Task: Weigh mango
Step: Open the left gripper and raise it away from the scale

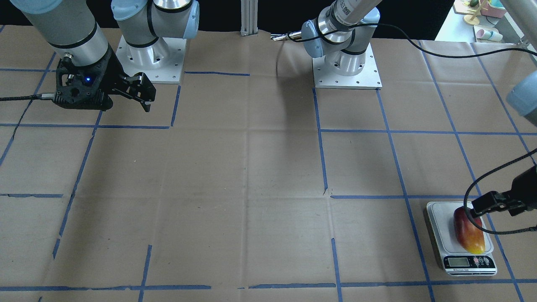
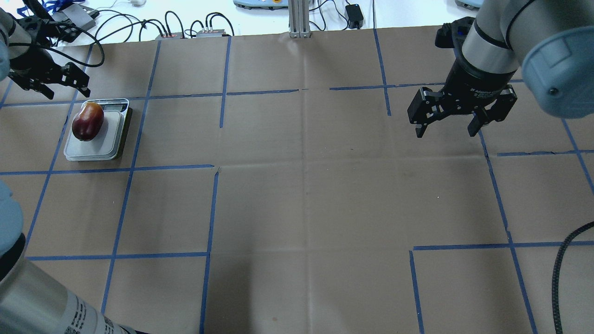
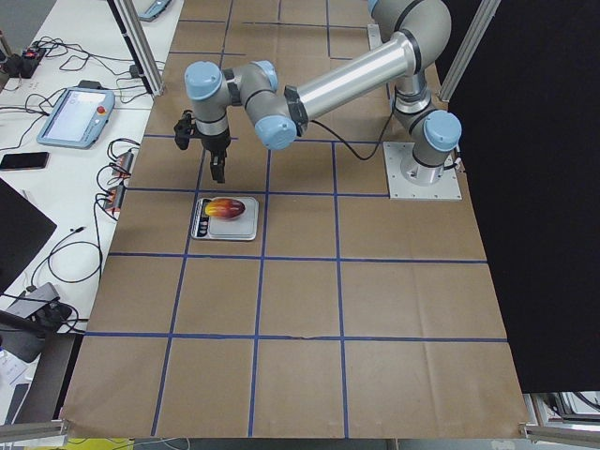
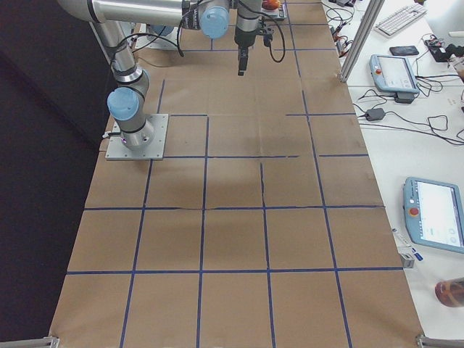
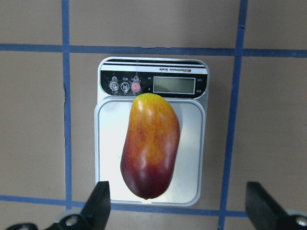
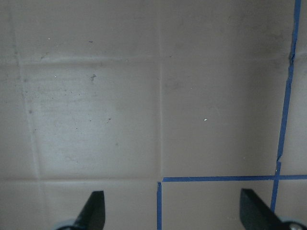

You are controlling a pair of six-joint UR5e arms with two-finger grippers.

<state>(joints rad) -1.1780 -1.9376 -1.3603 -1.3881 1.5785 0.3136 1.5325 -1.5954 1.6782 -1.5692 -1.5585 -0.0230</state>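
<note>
The mango (image 5: 150,146), dark red shading to orange-yellow, lies lengthwise on the white platform of the scale (image 5: 108,143), its yellow end toward the display. It also shows in the overhead view (image 2: 87,121) and in the front view (image 1: 469,230). My left gripper (image 5: 176,203) is open and empty, above the red end of the mango and not touching it. In the overhead view it (image 2: 68,90) sits just beyond the scale (image 2: 111,134). My right gripper (image 2: 445,132) is open and empty, held above bare paper far across the table (image 6: 172,211).
Brown paper with a grid of blue tape (image 2: 218,93) covers the table. Cables and boxes (image 2: 185,28) lie past the far edge. The arm bases (image 1: 347,71) stand on the robot's side. A black cable (image 1: 495,176) hangs from my left wrist.
</note>
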